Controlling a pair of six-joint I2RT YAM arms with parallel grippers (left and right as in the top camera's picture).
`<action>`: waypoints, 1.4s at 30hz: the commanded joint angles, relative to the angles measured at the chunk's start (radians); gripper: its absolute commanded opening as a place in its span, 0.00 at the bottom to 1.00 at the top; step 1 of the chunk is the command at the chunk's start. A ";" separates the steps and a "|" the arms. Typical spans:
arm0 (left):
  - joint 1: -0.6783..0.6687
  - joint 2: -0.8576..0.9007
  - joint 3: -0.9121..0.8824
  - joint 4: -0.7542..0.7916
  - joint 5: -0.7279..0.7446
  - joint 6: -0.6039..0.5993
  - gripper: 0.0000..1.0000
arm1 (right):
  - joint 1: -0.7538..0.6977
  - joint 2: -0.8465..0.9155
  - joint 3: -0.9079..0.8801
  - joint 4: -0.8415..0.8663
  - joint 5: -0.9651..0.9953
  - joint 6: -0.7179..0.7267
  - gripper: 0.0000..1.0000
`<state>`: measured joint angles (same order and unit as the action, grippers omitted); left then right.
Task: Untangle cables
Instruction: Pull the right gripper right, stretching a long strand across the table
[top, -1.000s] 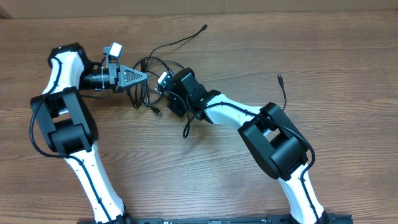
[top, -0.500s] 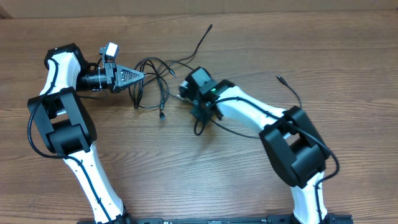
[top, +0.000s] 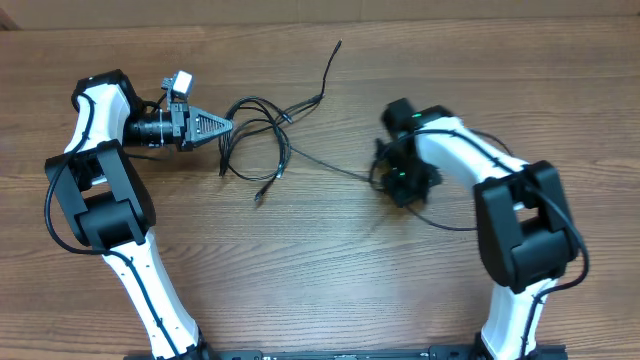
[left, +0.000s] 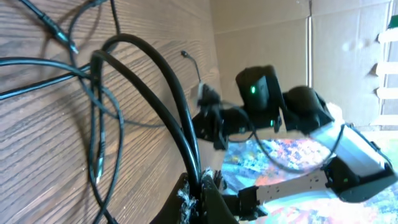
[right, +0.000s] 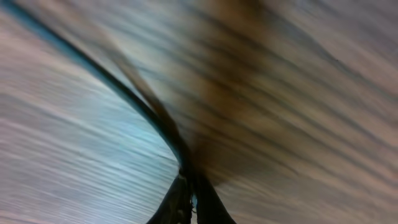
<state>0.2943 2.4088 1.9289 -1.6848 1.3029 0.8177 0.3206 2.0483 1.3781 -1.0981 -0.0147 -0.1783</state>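
Cables (left: 186, 140) run from left gripper (left: 199, 186) to right gripper (right: 189, 199).

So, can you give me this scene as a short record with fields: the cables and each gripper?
surface: wooden table
cables: black, loops tangled left of centre; one strand runs straight to the right gripper
left gripper: shut on cables, at the left side of the loops
right gripper: shut on one strand, apart from the loops
free plug end: toward the far edge
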 joint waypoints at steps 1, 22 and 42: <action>-0.011 -0.005 0.015 0.014 -0.030 0.005 0.04 | -0.129 0.012 -0.061 -0.008 0.055 0.132 0.04; -0.205 -0.005 0.004 0.202 -0.249 -0.035 0.06 | -0.660 0.012 -0.083 0.052 0.036 0.541 0.04; -0.225 -0.005 0.004 0.358 -0.420 -0.407 0.13 | -0.595 0.011 0.239 -0.245 -0.408 0.390 0.45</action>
<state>0.0723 2.4088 1.9289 -1.3300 0.9031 0.4393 -0.3145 2.0598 1.5860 -1.3479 -0.2779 0.2684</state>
